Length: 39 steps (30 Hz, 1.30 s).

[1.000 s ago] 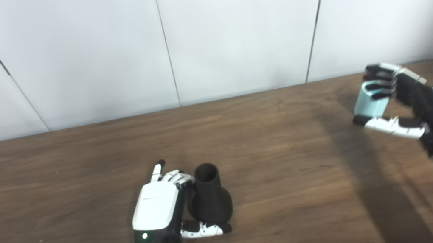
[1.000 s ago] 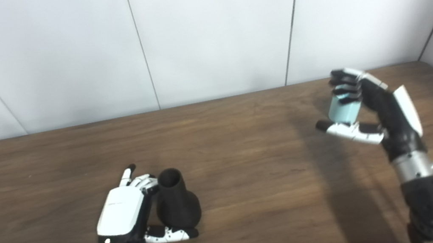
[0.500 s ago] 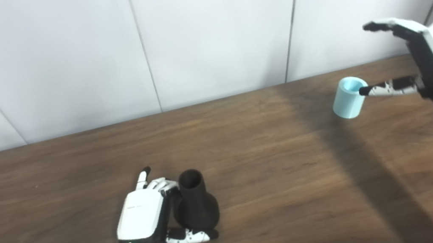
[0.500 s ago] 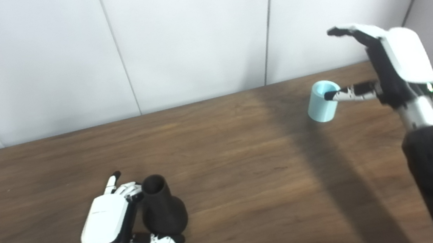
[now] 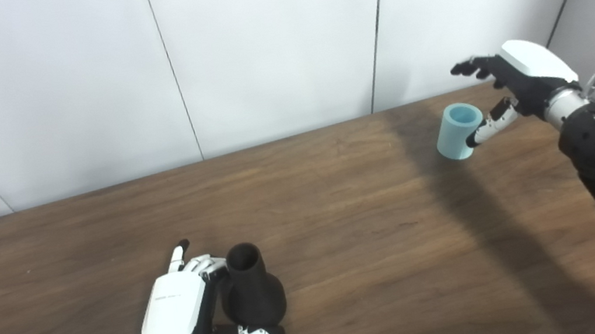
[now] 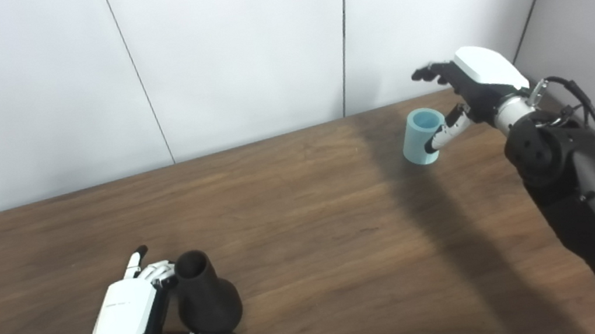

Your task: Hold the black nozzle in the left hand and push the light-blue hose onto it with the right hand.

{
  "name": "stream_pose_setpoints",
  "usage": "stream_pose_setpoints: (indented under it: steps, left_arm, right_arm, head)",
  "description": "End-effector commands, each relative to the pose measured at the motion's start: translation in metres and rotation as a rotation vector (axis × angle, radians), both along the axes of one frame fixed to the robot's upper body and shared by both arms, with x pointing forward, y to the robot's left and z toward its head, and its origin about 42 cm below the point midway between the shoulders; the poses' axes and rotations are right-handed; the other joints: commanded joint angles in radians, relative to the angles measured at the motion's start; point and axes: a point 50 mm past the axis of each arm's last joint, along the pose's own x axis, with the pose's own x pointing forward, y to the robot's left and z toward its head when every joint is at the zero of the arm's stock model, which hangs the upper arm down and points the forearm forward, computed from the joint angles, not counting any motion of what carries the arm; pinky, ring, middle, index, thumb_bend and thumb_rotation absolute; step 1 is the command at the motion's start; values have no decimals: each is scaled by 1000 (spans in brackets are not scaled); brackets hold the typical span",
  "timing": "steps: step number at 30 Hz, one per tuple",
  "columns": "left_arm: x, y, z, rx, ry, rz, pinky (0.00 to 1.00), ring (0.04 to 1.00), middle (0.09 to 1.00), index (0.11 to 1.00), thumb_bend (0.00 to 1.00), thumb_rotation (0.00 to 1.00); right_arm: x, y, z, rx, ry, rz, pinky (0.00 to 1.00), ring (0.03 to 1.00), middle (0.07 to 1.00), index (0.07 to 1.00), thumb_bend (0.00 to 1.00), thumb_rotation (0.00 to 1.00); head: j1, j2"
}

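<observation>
At the near left of the surface (image 5: 335, 185) your black nozzle (image 5: 249, 288) stands upright, narrow mouth up, flared base down, with your left hand (image 5: 180, 311) curled round its side. That half looks done. Far off at the right rear, the light-blue hose (image 5: 458, 130), a short open-ended tube, tilts beside the thumb of your right hand (image 5: 509, 82), whose fingers are spread above it, not closed. You've yet to grasp it firmly, carry it across and push it on.
</observation>
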Motion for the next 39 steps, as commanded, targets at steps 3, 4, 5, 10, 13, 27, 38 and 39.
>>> stream_pose_setpoints:
  steps: [3, 4, 5, 10, 13, 27, 38, 39]
  left_arm:
    - [-4, 3, -8, 25, 35, 1, 1000, 775, 681, 483, 523, 48]
    - [-4, 3, -8, 25, 34, 1, 1000, 775, 681, 483, 523, 48]
    - [-4, 3, -8, 26, 33, 1, 1000, 774, 680, 483, 523, 49]
    - [-4, 5, -8, 29, 27, 2, 1000, 769, 678, 483, 523, 49]
    - [-5, 6, -8, 30, 34, 5, 1000, 770, 679, 483, 524, 49]
    - [-8, 7, -6, 42, 30, 8, 1000, 769, 678, 483, 524, 49]
    - [-8, 6, -5, 45, 30, 9, 1000, 769, 675, 483, 524, 49]
    - [-8, 6, -5, 46, 29, 8, 1000, 768, 675, 483, 524, 49]
  right_arm:
    - [17, -12, 30, -1, -76, 10, 593, 734, 781, 784, 980, 42]
    - [19, -13, 29, 1, -68, 9, 587, 728, 782, 783, 979, 46]
    - [22, -14, 27, 1, -60, 7, 594, 729, 789, 779, 978, 53]
    - [33, -14, 21, -8, -22, 11, 691, 804, 824, 777, 971, 36]
    - [38, -11, 19, -15, -15, 14, 668, 793, 833, 790, 960, 23]
    - [62, -11, 16, -68, 52, -25, 729, 869, 890, 794, 930, 36]
    - [66, -27, 1, -52, 56, -22, 627, 709, 775, 736, 916, 24]
    - [66, -29, -1, -62, 60, -22, 615, 697, 761, 736, 915, 29]
  head:
    - [-10, -4]
    - [-10, -4]
    - [-16, -5]
    - [-23, -4]
    - [-27, -2]
    - [-35, 4]
    - [-36, 7]
    - [-36, 7]
